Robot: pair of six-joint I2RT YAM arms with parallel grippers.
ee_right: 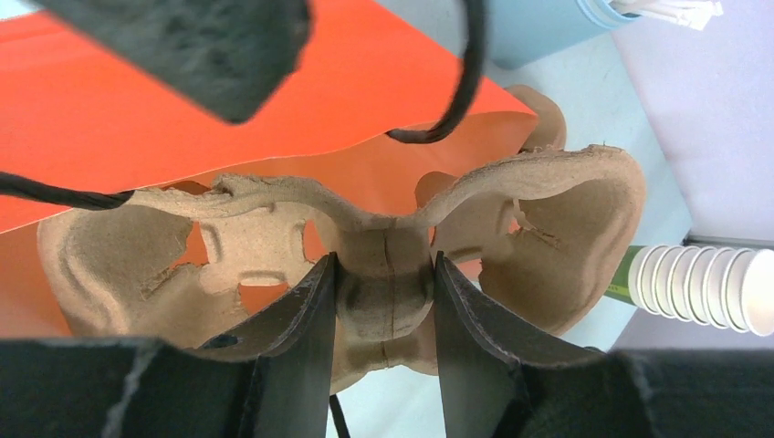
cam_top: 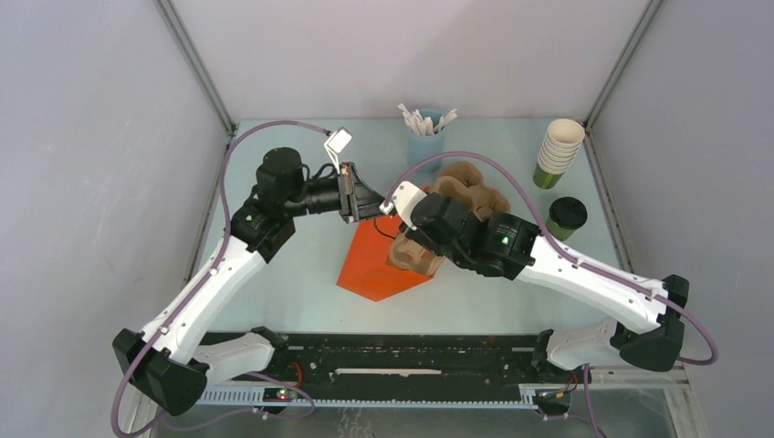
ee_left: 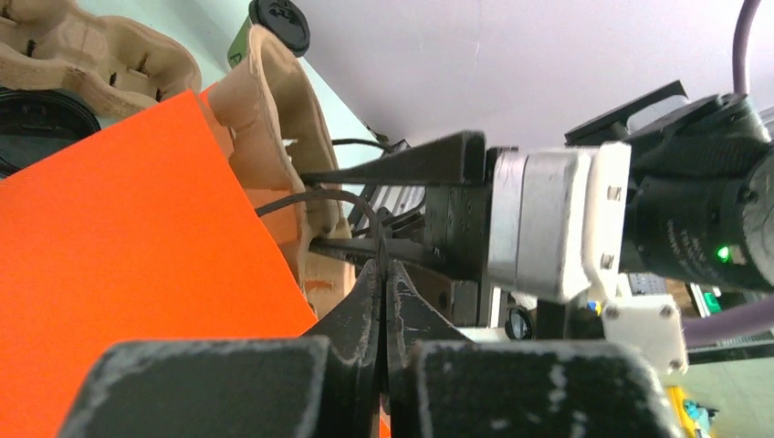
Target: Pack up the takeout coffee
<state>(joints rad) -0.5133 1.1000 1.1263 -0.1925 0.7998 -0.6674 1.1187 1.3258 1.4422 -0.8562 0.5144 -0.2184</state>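
The takeout coffee (cam_top: 567, 217), a green cup with a black lid, stands alone at the right of the table; its lid (ee_left: 278, 23) also shows past the carrier in the left wrist view. My right gripper (cam_top: 415, 239) is shut on the middle post of a brown pulp carrier (ee_right: 383, 283), holding it tilted at the mouth of an orange paper bag (cam_top: 374, 265). My left gripper (ee_left: 383, 274) is shut on the bag's thin black cord handle (ee_left: 319, 196), just left of the right gripper.
More brown carriers (cam_top: 470, 187) lie behind the right wrist. A stack of lidless green-and-cream cups (cam_top: 557, 151) stands at the back right. A blue cup with white sachets (cam_top: 427, 132) stands at the back middle. Walls close the table on three sides.
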